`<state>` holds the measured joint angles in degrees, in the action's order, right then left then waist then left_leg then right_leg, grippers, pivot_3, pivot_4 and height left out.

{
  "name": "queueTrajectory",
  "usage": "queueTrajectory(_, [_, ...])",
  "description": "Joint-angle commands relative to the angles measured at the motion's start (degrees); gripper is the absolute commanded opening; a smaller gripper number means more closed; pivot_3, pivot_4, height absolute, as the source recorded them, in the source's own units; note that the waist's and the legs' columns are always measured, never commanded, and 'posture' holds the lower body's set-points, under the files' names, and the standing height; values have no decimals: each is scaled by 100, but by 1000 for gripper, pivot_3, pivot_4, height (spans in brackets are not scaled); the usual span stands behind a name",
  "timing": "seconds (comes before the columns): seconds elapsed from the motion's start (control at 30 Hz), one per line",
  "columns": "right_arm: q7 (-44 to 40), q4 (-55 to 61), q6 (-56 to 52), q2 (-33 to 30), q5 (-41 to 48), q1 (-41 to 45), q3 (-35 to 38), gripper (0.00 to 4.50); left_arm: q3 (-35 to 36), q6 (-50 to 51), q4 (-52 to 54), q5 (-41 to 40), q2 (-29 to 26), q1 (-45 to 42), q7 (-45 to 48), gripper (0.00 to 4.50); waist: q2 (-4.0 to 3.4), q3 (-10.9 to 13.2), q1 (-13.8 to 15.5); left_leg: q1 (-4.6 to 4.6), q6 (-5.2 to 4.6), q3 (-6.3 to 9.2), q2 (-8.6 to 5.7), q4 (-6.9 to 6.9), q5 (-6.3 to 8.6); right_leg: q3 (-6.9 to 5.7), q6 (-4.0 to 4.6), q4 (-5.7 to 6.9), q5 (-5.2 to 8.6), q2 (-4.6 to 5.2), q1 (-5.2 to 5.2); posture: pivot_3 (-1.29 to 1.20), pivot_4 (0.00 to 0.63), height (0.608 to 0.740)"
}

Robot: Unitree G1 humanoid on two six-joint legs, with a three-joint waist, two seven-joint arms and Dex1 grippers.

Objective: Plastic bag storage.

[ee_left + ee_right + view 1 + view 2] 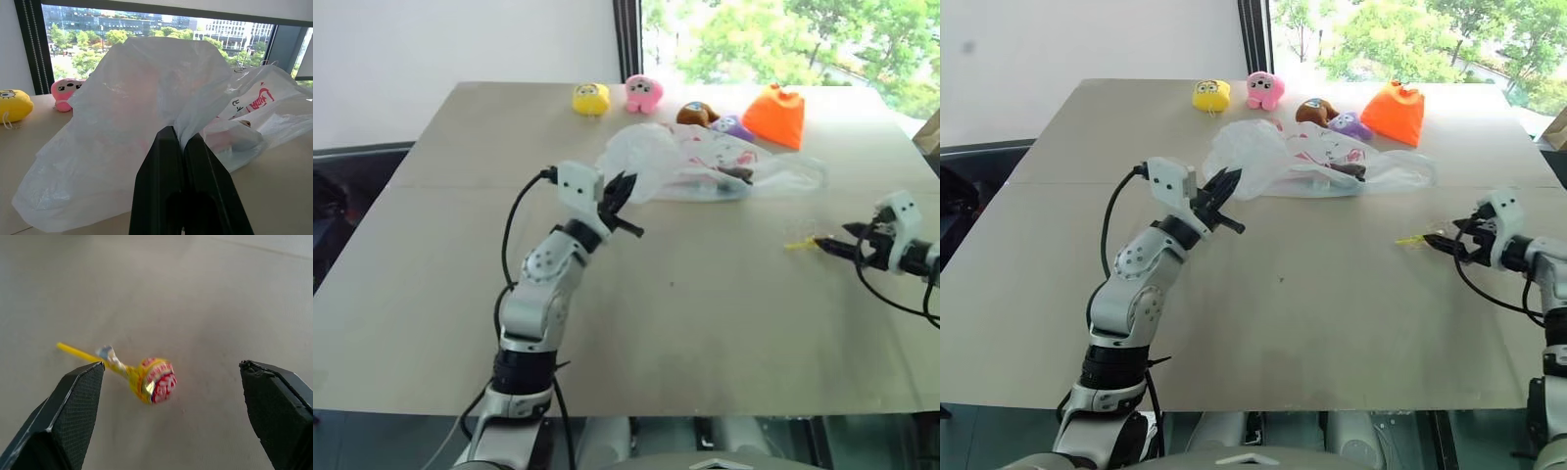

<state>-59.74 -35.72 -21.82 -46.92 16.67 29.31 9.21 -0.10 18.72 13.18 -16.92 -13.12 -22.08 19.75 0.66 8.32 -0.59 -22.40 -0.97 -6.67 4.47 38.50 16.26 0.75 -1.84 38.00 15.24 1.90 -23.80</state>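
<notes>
Pinching a near-left fold of the large thin crinkly translucent white plastic bag with red print [705, 166], which sprawls mid-table before a far row of plush toys [643, 94], with left gripper [619, 201] fingers pressed together on the film. Likely feather-light, limp, slippery and prone to tearing, so best gathered by bunched folds or loop handles. Poised well to the bag's right with jaws spread wide, right gripper [171, 418] facing a yellow-wrapped lollipop [151, 380] on the table.

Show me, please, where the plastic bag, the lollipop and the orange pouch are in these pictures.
plastic bag [690, 162], left eye view, on its crinkled middle.
lollipop [155, 380], right wrist view, on its wrapped head.
orange pouch [774, 117], left eye view, on its front face.
</notes>
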Motion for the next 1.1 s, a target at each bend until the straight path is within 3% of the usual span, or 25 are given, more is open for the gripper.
queueTrajectory(0.03, [-152,-140,391,12,-96,85,-34,4452,2,-89,275,37,-12,4,10,0,0,0,-17,3,0,0,1,0,0,1,0,1,0,-1,1,0,150,740])
queueTrajectory(0.5, [-252,-370,1058,267,-490,191,-366,4452,-65,-184,213,190,-116,7,107,0,1,0,-13,40,1,-9,1,-2,0,9,0,4,0,-1,33,0,150,740])
queueTrajectory(0.77, [-386,-58,1025,320,-322,117,-269,731,-43,-212,271,211,-71,184,119,0,0,0,-11,44,1,-12,2,-3,0,12,0,5,0,-1,36,0,150,740])
queueTrajectory(0.9, [-368,432,735,437,-107,109,-193,678,-22,-108,439,142,-91,341,132,0,0,0,-17,44,1,-13,2,-3,0,13,0,5,0,0,36,0,150,740])
queueTrajectory(1.1, [127,1778,-370,1181,773,413,33,678,147,745,1250,-372,15,290,-134,0,0,0,-22,44,1,-10,6,-3,0,12,0,10,0,-2,35,0,150,740])
